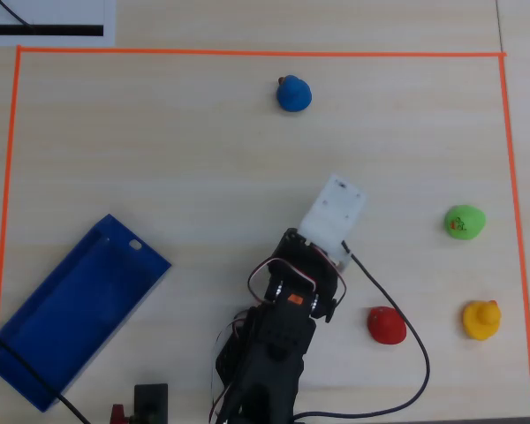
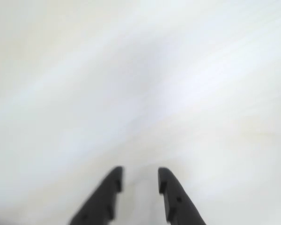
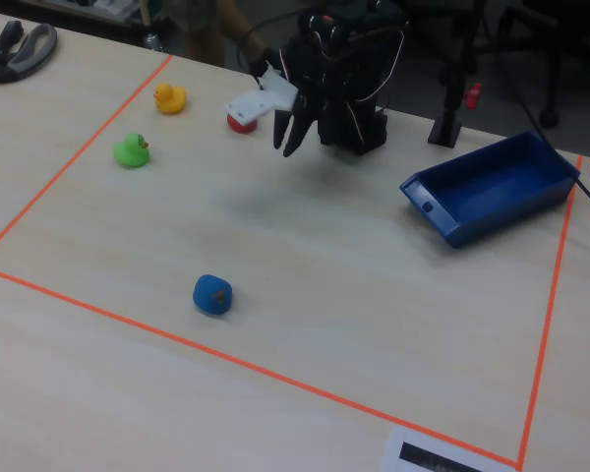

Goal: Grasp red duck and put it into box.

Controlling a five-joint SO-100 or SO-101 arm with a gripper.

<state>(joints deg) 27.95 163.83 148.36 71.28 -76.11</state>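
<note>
- Pincer (image 2: 139, 180) tips sit nearest in the wrist view — slightly parted, empty, over bare table (image 1: 203, 159).
- Approach step: red duck (image 1: 387, 325) lies beside the arm's base, untouched — swing toward it, descend; box (image 1: 71, 314) sits opposite.

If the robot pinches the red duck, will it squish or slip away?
The red duck looks small, smooth and rounded, so it might slip sideways if the gripper pinches it off-centre. It probably is light for its size, like the other little ducks nearby. It sits flat on the table, so a push would likely slide or tip it, not roll it far.
</note>
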